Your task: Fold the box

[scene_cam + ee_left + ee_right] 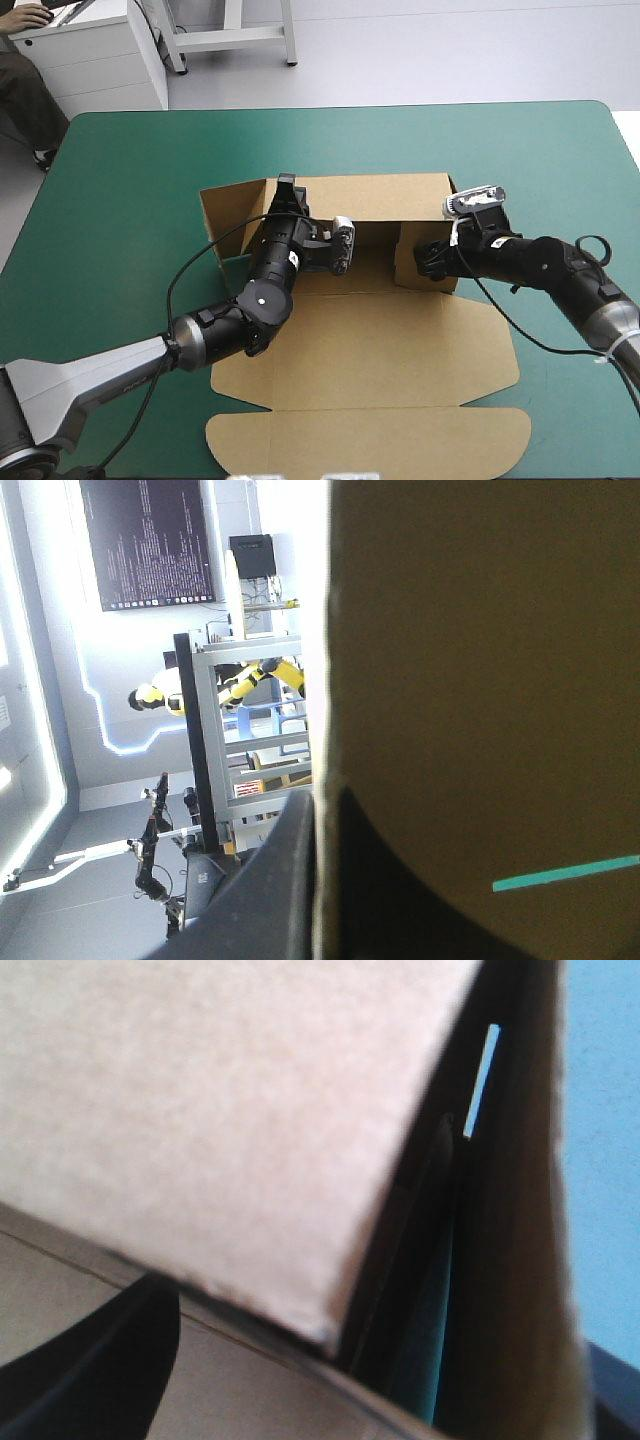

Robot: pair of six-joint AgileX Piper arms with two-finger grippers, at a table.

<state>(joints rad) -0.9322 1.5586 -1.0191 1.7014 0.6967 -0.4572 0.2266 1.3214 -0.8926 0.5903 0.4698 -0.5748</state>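
Observation:
The brown box [380, 340] lies in the middle of the table in the high view. Its back wall [370, 195] is raised and its lid [370, 440] lies flat toward the near edge. My left gripper [285, 190] is at the top of the raised back wall, near its left end [230, 215]. In the left wrist view the left gripper [325, 795] is shut on the board's edge [450, 680], one finger on each face. My right gripper [425, 258] is at the right wall [420, 275]. In the right wrist view the right gripper [300, 1210] has its fingers apart, a flap [220, 1110] between them and one finger [440, 1190] against the wall.
The teal-green cover [120, 200] shows broadly to the left, right and beyond the box. The table's far edge [330, 108] runs behind the back wall. The lid's rounded front corners reach almost to the near edge.

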